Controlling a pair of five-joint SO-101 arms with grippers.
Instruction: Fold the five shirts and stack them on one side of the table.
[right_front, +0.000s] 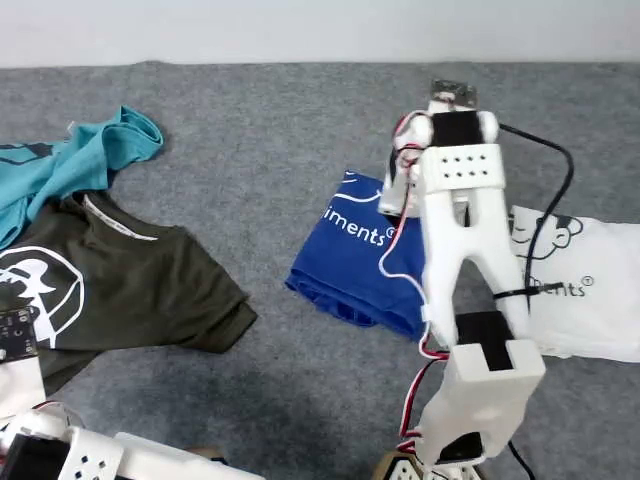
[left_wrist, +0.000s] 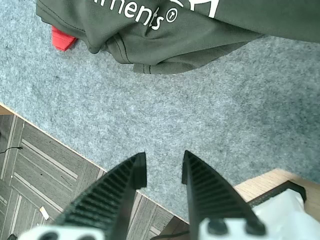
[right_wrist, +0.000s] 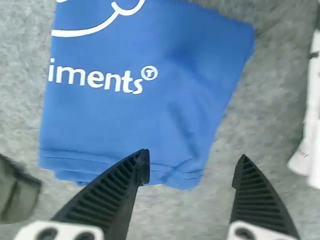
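Note:
A folded blue shirt (right_front: 350, 262) with white print lies mid-table. My right gripper (right_wrist: 194, 169) hovers open over its folded edge (right_wrist: 150, 100), nothing between the fingers; the right arm (right_front: 462, 200) stretches over the shirt's right part. A dark olive shirt (right_front: 130, 285) lies spread and rumpled at the left, a teal shirt (right_front: 75, 160) bunched behind it. At the right lies a white shirt (right_front: 590, 290). My left gripper (left_wrist: 165, 169) is slightly open and holds nothing, low over grey felt near the table's edge, short of the olive shirt's hem (left_wrist: 165, 45).
The left arm (right_front: 70, 455) sits at the front left corner. A small red piece (left_wrist: 62, 37) peeks from under the olive shirt. The wooden table edge (left_wrist: 260, 186) and floor (left_wrist: 35, 170) lie close to the left gripper. Open felt (right_front: 260, 110) lies at the back.

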